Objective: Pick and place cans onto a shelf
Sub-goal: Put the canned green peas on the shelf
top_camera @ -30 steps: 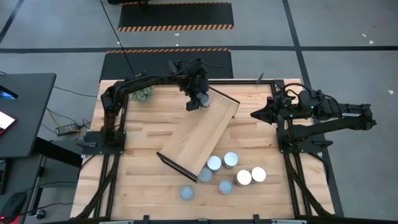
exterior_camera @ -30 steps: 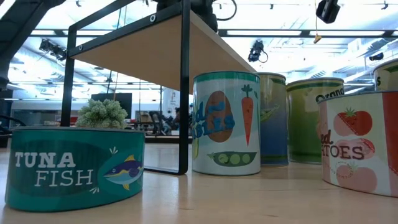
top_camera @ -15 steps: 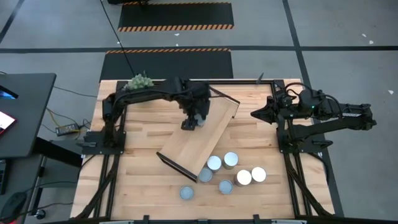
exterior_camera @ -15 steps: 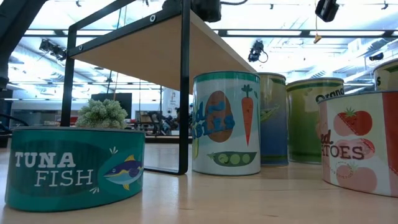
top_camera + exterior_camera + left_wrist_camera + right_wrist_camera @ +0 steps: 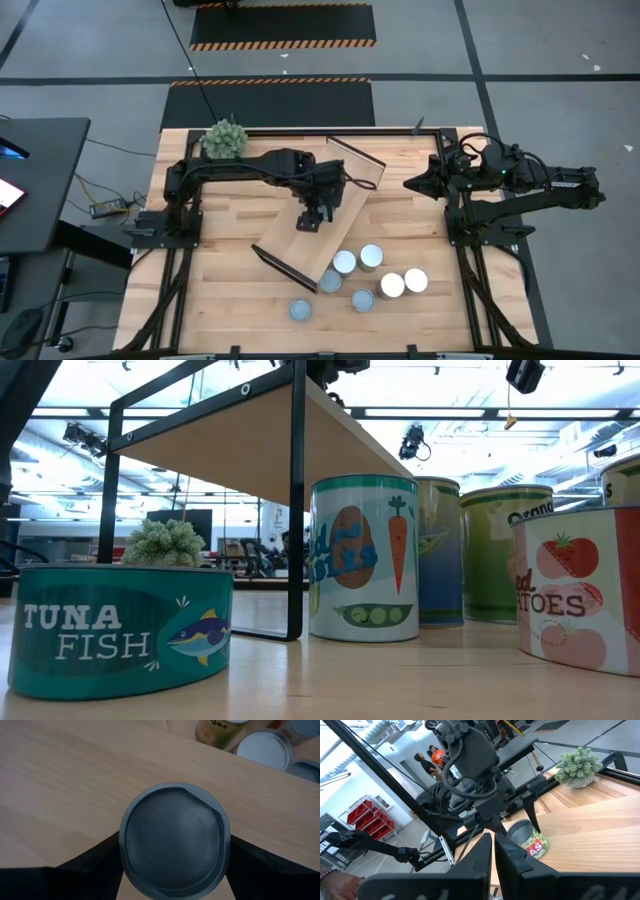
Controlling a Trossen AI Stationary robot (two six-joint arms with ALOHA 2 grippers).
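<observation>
Left end effector (image 5: 311, 217) is the one I am working with, and it is grasping a can (image 5: 174, 839), one finger on each side of the round grey top. Right under it is the pale wood of the shelf (image 5: 345, 200); the can sits at, or just above, the board. I think this is the put-down step. To do it well I would go straight down, keep the can upright, feel it sit flat on the board, and only then let go and lift straight up so I do not knock it.

Just past the shelf's near end, seven more cans (image 5: 371, 257) wait on the counter (image 5: 230, 290), close together. No other can is on the shelf that I can see.

Far off to the side, the right end effector (image 5: 408, 184) waits, clenched on nothing, above the counter's edge.
</observation>
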